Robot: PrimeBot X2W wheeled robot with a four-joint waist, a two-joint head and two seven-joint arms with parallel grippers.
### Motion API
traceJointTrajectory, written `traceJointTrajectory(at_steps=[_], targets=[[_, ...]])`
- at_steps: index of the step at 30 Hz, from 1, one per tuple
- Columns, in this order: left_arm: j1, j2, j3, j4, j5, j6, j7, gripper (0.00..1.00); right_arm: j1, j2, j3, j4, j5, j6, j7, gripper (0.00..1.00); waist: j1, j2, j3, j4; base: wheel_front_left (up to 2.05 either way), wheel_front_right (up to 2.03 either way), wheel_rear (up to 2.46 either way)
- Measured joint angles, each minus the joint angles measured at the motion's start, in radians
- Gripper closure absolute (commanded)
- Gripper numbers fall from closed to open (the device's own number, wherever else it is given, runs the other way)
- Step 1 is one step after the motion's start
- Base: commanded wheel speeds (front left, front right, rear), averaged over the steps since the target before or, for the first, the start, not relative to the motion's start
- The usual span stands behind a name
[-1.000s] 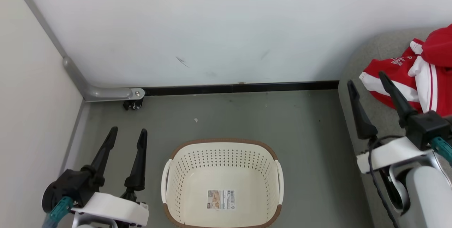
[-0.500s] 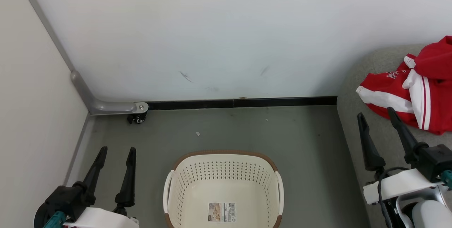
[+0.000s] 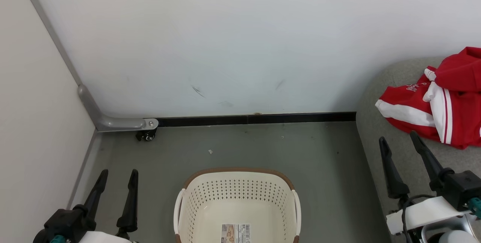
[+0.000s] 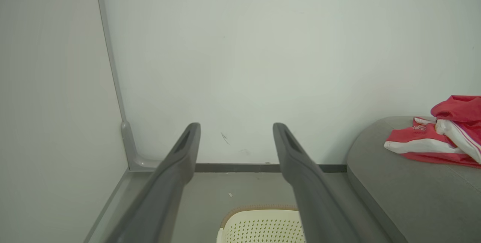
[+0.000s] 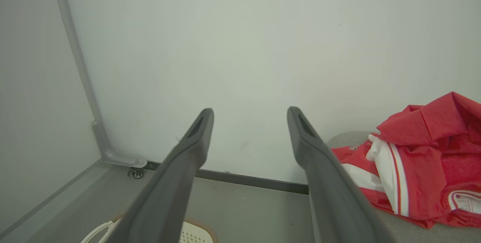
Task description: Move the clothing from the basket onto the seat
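Seat [image 3: 379, 137] at right edge carries clothing [image 3: 432, 111], lettering too small to read. Basket [image 3: 236, 192] sits bottom centre. Left gripper [image 3: 119, 172] and right gripper [image 3: 397, 137] gape wide. Head view shows basket's barcode sticker [image 3: 235, 233]; wrist views catch its rim.

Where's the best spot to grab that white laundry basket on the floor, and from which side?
Probably a white side handle, approached from above. The basket stands upright and empty, and each handle forms a thin loop standing off the wall, narrow enough for fingers to close across.
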Motion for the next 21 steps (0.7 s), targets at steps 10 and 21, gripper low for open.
traceJointTrajectory(at_steps=[10,21], targets=[[0.023,-0.001,0.015,0.013,0.000,-0.005,-0.004,0.00,0.016,0.003,0.003,-0.022,0.000,0.000,0.000,0.00,0.0000,-0.0001,-0.010,-0.006,0.00,0.00,0.00],[0.024,-0.011,0.016,0.024,0.000,-0.010,-0.004,0.00,0.041,0.003,0.013,-0.029,0.000,0.000,0.000,0.00,0.0000,0.0000,-0.014,-0.012,0.00,0.00,0.00]])
